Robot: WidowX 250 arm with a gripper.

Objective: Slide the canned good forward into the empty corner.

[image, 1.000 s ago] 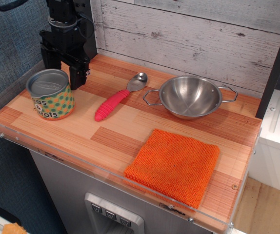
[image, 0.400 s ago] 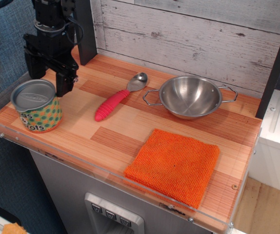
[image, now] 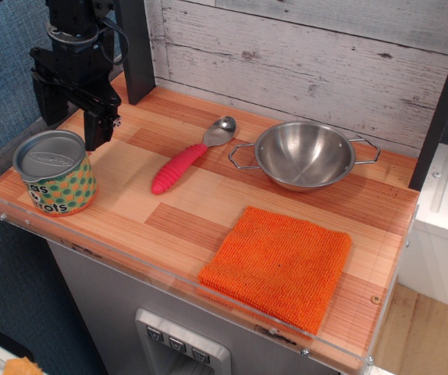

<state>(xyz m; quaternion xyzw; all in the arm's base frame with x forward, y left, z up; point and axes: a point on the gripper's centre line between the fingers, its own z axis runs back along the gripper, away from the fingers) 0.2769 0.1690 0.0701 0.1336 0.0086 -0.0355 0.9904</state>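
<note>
The canned good (image: 55,175) is a short tin with a silver lid and a yellow-green dotted label. It stands upright on the striped wood at the table's front left, in the empty corner (image: 5,197) by the clear acrylic rim. My black gripper (image: 72,123) hangs just behind and above the can. It is open, with one finger (image: 97,127) by the can's back right edge and the other behind its back left. It holds nothing.
A pink-handled spoon (image: 183,162) lies mid-table. A steel two-handled bowl (image: 305,155) sits at the back right. An orange cloth (image: 279,264) lies at the front right. A whitewashed plank wall (image: 302,55) closes the back, and the acrylic rim (image: 130,269) edges the front.
The can has slid left and forward toward the front left corner, with the open gripper moving along behind it. The gripper now sits a little higher and farther left.
</note>
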